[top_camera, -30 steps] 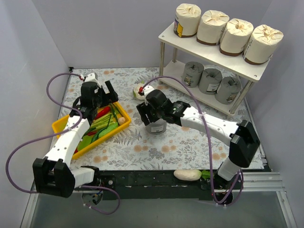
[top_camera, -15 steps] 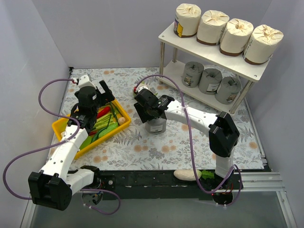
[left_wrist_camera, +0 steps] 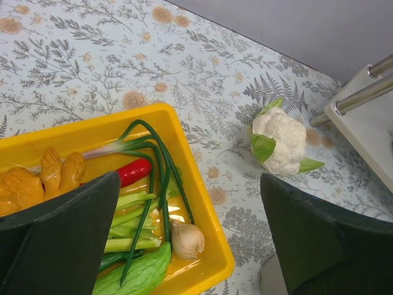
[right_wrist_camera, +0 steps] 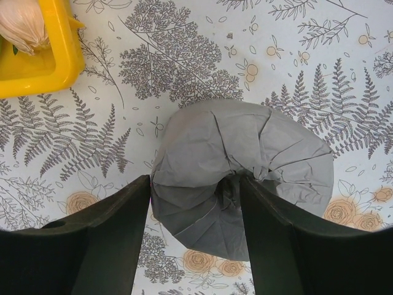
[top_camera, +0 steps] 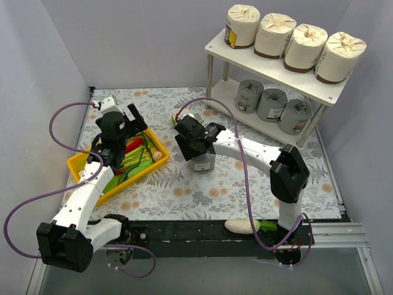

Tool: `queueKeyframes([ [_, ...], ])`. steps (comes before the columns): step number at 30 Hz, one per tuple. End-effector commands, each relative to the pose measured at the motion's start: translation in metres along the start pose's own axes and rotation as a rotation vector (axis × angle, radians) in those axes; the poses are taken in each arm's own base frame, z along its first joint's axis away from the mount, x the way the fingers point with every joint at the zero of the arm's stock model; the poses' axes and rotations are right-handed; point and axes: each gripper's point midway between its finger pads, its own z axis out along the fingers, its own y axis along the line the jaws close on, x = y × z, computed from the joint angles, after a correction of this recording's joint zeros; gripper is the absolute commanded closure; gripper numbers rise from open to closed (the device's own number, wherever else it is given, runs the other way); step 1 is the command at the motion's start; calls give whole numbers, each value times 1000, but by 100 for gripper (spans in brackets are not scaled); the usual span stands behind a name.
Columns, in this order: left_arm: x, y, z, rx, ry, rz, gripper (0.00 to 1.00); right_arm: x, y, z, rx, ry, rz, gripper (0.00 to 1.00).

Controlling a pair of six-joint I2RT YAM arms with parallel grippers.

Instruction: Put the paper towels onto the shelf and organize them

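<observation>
A grey paper towel roll [top_camera: 203,163] stands upright on the table mat, its pleated end facing up in the right wrist view [right_wrist_camera: 270,160]. My right gripper [top_camera: 196,146] is directly over it. In the right wrist view the gripper [right_wrist_camera: 193,184] has one finger against the roll's left wall and the other at its pleated centre, part open over that side. The shelf [top_camera: 218,44] stands at the back right, with four cream rolls [top_camera: 275,34] on top and three grey rolls [top_camera: 272,104] on the lower board. My left gripper [top_camera: 123,128] hangs open and empty over the yellow tray [left_wrist_camera: 190,203].
A yellow tray [top_camera: 77,161] of vegetables lies at the left, also in the left wrist view [left_wrist_camera: 202,203]. A white cauliflower [left_wrist_camera: 279,138] lies on the mat behind the right gripper. A long white radish [top_camera: 242,226] lies at the near edge.
The right arm folded in and its gripper settled over the grey roll, which has stayed in place. The left arm drew back to the left over the tray.
</observation>
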Motion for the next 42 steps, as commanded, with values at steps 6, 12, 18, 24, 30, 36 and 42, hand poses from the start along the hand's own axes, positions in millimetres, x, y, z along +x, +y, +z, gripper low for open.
queueKeyframes([
  [6, -7, 6, -4, -28, -43, 2, 2, -6, 1, 14, 18, -5, -63, 37],
  [12, -4, 4, -3, -17, -32, 7, 2, -15, -5, -1, 3, -42, -234, 50],
  [18, -3, 5, -2, -23, -30, 4, 2, -39, -7, -29, -68, -221, -527, 53],
  [24, -3, 6, -2, -30, -33, 3, 2, -81, -55, -48, 33, -407, -689, 58],
  [30, -1, 5, -2, -26, -28, 7, 2, -127, -119, -46, 116, -417, -722, 52],
  [36, -2, 2, -4, -16, -31, 3, 2, -152, -149, -25, 150, -436, -887, 51],
  [42, -2, -1, -5, -6, -32, 4, 2, -167, -169, -8, 181, -412, -975, 48],
])
